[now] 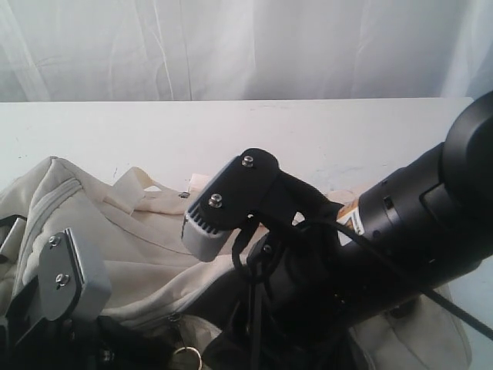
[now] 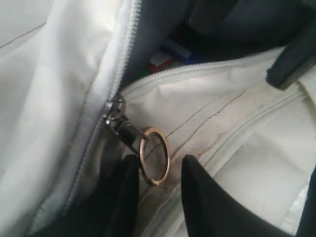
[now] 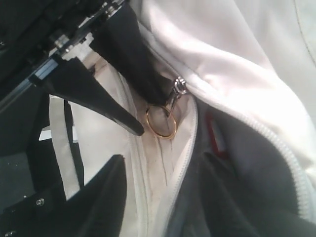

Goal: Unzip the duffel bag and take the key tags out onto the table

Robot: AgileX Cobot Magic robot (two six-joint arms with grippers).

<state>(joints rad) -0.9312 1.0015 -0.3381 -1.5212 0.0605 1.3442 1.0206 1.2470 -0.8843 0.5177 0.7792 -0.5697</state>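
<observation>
The left gripper's [image 2: 159, 167] parted jaws straddle the ring pull [image 2: 165, 156], while the right gripper's [image 3: 163, 170] jaws gape at the duffel bag's [image 3: 247, 54] opening, with the key tags [image 2: 170, 55] inside.

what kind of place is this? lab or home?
Probably a lab or test bench, not a home: plain white table, white curtain backdrop behind it, and a black robot arm over a duffel bag.

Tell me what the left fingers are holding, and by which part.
Nothing clamped yet. The left fingers straddle the gold ring of the zipper pull on the bag; one touches its rim, the other stands clear.
</observation>
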